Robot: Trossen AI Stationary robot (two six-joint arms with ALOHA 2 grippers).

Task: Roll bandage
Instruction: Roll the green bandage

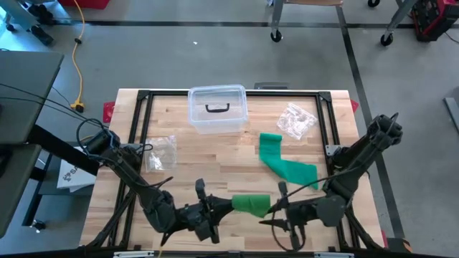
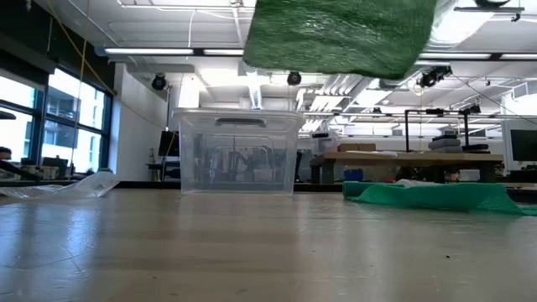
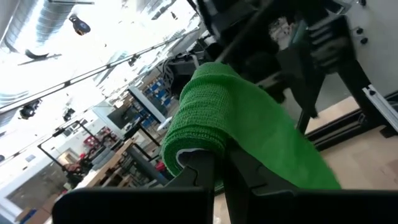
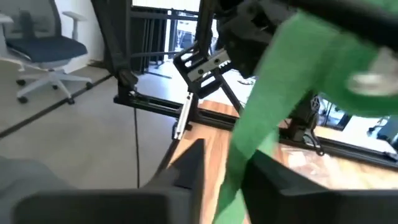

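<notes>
A green bandage is partly rolled. Its roll hangs in the air near the table's near edge, between my two grippers, and shows high above the table in the low view. Its loose tail hangs in the air by my right gripper. My left gripper is shut on the roll's left end. My right gripper is partly open around the bandage at the roll's right side. My left gripper pinches the roll's left end between its two fingers, coming level from the table's left. The roll is lifted clear of the table and lies about level. My right gripper has the flat strip between its two fingers where it leaves the roll, coming level from the table's right. The strip runs slanting through the fingers, and its loose end hangs in the air.
A clear plastic box with a lid stands at the far middle. A clear plastic bag lies at the far right and another at the left. A black frame rail runs around the tabletop.
</notes>
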